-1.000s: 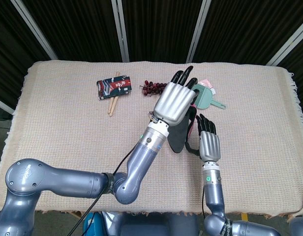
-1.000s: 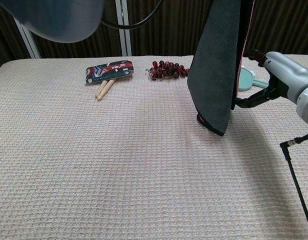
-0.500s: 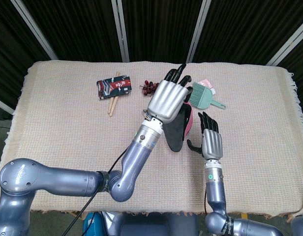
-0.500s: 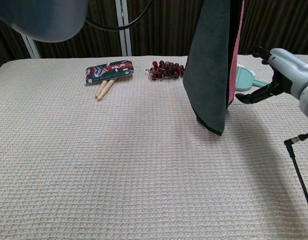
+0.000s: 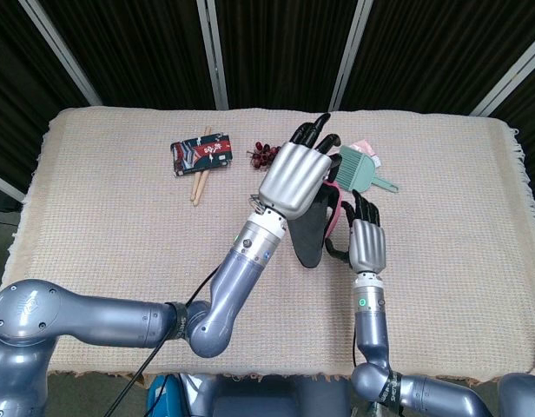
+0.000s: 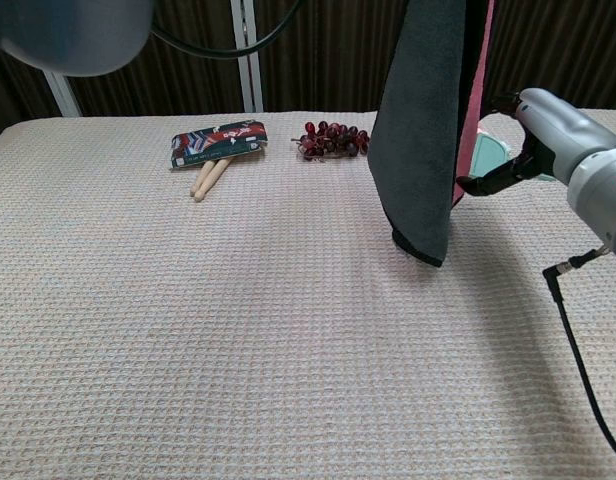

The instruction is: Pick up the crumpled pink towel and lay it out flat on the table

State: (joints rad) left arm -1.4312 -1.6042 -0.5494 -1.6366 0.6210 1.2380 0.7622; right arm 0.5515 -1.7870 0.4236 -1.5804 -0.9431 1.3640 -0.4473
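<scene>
- Towel [image 5: 315, 228] in the head view: it hangs from the left hand [image 5: 293, 178], which grips its top edge, dark face out with a pink edge showing, just in front of the green brush [image 5: 363, 169]. The right hand [image 5: 366, 243] is beside the towel with fingers apart; whether it touches the cloth I can't tell.
- Chest view: the towel [image 6: 420, 130] dangles, its bottom corner just touching the table [image 6: 238, 330], right of the grapes [image 6: 333, 138]. The right hand [image 6: 543, 135] reaches for the pink edge, holding nothing.
- My advice: pinch a free corner, spread both hands apart, then lower.
- No containers here.
</scene>
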